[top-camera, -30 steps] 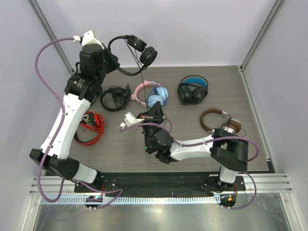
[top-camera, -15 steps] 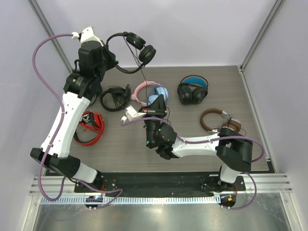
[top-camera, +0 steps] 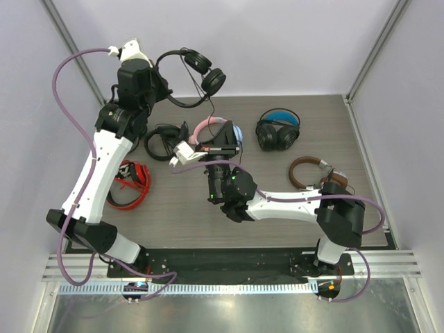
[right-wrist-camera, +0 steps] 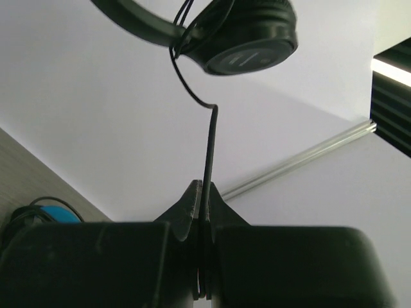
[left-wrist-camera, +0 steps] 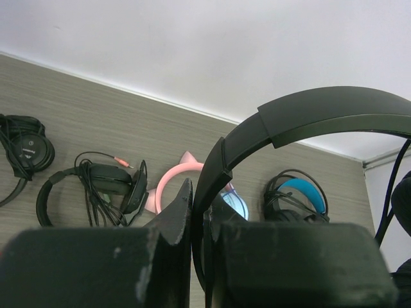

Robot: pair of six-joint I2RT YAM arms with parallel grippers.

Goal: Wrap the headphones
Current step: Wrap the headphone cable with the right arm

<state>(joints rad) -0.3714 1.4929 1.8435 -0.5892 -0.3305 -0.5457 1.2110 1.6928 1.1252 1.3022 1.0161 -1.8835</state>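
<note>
left claw (left-wrist-camera: 200, 197) clamps headphones (top-camera: 214, 80), right claw (right-wrist-camera: 204, 192) pinches cable (right-wrist-camera: 210, 141)

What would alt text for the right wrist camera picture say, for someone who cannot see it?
The right gripper pinches a thin black cable that runs straight up to the black headphones, one round earcup showing against a white wall. At lower left peek blue-lined headphones.

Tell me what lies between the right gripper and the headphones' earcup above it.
Only the black cable, running up to the headphones from the shut jaws of the right gripper; the right wrist view shows it.
</note>
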